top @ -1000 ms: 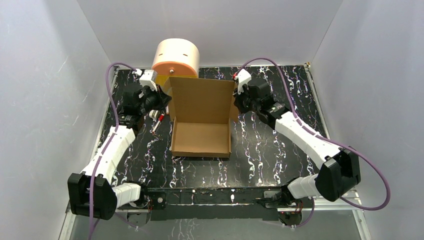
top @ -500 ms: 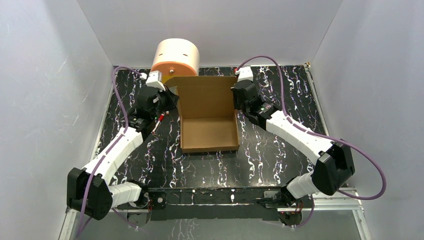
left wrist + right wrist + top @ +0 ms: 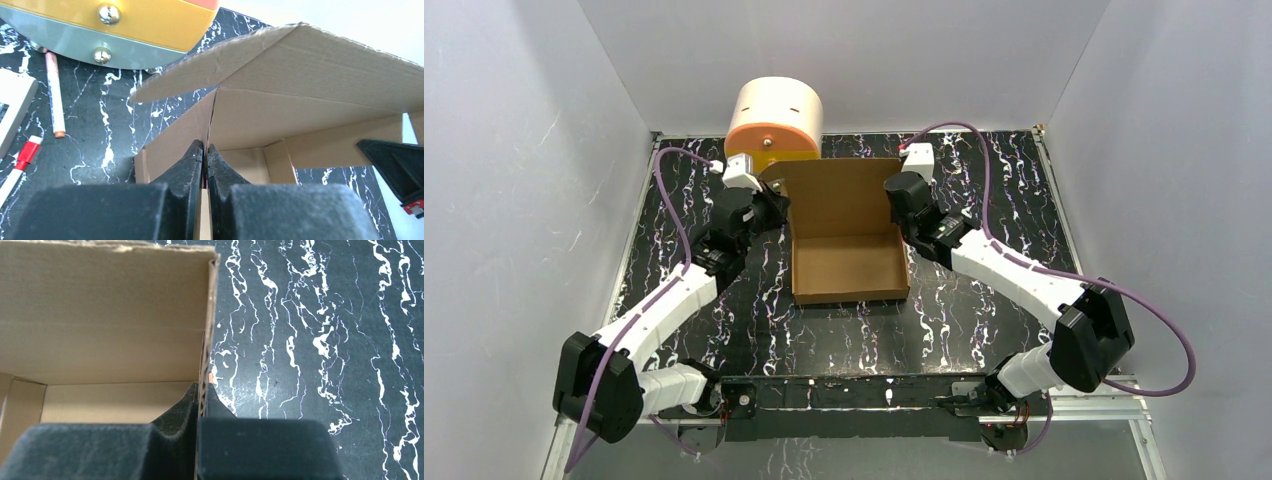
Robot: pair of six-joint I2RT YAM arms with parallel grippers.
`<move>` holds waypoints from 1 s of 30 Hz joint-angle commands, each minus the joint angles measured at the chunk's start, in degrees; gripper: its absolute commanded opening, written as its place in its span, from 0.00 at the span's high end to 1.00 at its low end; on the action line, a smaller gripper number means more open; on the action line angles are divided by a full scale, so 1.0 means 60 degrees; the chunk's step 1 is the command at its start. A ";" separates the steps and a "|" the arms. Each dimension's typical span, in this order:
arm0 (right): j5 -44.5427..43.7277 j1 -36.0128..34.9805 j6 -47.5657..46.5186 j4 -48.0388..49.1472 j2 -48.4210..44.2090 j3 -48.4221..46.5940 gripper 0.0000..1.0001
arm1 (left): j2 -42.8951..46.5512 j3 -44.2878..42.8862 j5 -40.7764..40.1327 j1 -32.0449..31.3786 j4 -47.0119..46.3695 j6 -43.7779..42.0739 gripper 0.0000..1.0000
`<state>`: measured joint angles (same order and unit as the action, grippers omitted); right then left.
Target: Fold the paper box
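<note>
The brown cardboard paper box sits open in the middle of the table, its lid flap standing up at the back. My left gripper is shut on the box's left wall near the back corner; in the left wrist view the fingers pinch the wall's edge, with the lid overhead. My right gripper is shut on the right wall near the back; in the right wrist view the fingers clamp the corrugated edge, the box interior to its left.
A cream cylinder with an orange and yellow front stands behind the box, close to the lid; it also shows in the left wrist view. Pens and a white item lie on the black marbled table left of the box.
Both arms have carried the box to the right and toward the back of the table. The lid has tipped further forward. Both grips have held.
</note>
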<state>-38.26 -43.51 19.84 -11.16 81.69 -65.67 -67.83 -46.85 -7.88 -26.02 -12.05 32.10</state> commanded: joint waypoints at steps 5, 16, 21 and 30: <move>0.0373 -0.0550 0.0576 0.1772 -0.0879 0.1188 0.95 | 0.0744 0.1157 0.0678 -0.0741 -0.0522 0.0830 1.00; 0.0658 -0.0705 0.0970 0.2358 -0.1854 0.2766 0.93 | 0.1462 0.2014 0.0864 -0.0889 -0.0200 0.1047 0.99; 0.0857 -0.0798 0.1089 0.2467 -0.2193 0.3327 0.91 | 0.1786 0.2717 0.1078 -0.0893 -0.0402 0.1117 0.97; 0.1853 -0.0908 0.1071 0.3161 -0.3303 0.4899 0.83 | 0.2909 0.4021 0.1018 -0.0907 -0.0558 0.1280 0.95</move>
<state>-35.46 -47.81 22.68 3.79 65.14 -39.81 -52.95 -26.52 -4.64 -30.68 -17.23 37.39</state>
